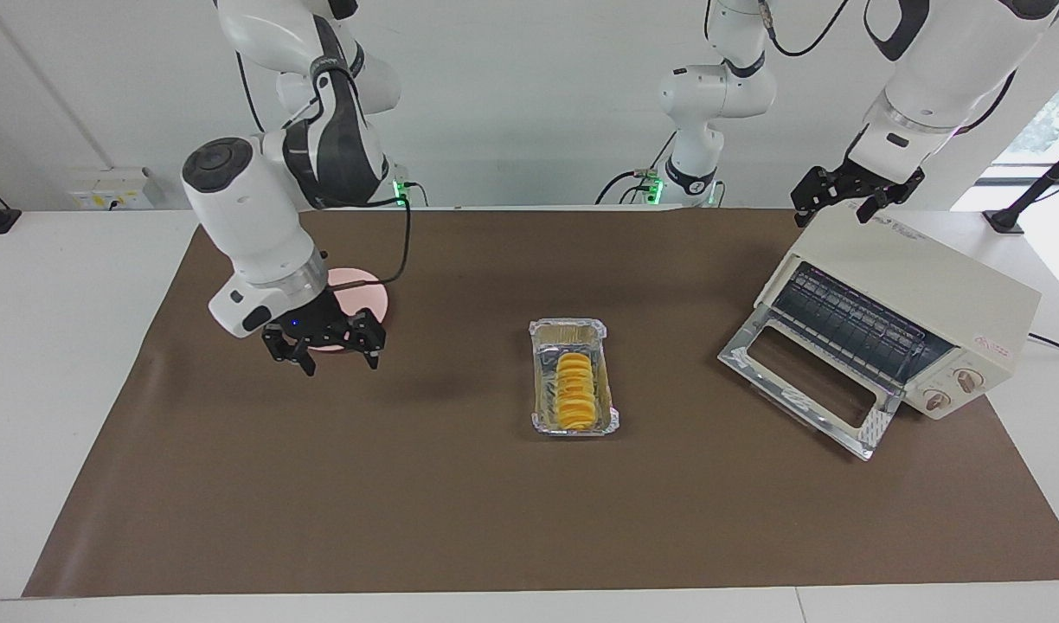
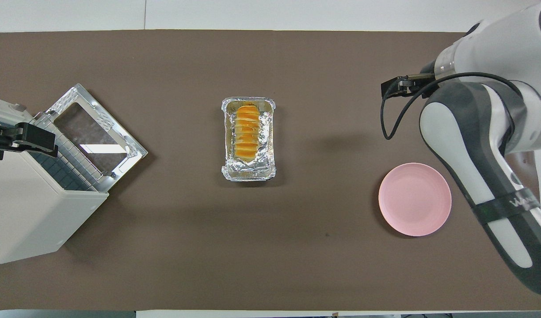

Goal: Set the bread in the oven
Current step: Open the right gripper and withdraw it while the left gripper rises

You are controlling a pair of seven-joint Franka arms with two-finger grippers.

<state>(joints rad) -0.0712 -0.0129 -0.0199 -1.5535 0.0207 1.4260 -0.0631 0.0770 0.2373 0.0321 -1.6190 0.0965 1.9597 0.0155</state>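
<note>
The bread (image 1: 574, 391), a yellow-orange ridged loaf, lies in a silver foil tray (image 1: 568, 328) at the middle of the mat; it also shows in the overhead view (image 2: 246, 132). The cream-white oven (image 1: 919, 277) stands at the left arm's end of the table with its glass door (image 1: 806, 381) dropped open and the wire rack showing. My left gripper (image 1: 832, 212) is open and empty, just over the oven's top (image 2: 32, 212). My right gripper (image 1: 339, 363) is open and empty, up over the mat beside the pink plate, well apart from the bread.
A round pink plate (image 2: 414, 198) lies at the right arm's end of the table. A brown mat (image 1: 322, 484) covers the table. The foil tray (image 2: 248, 172) is longer than the bread. Black cables (image 2: 385, 128) hang from the right arm.
</note>
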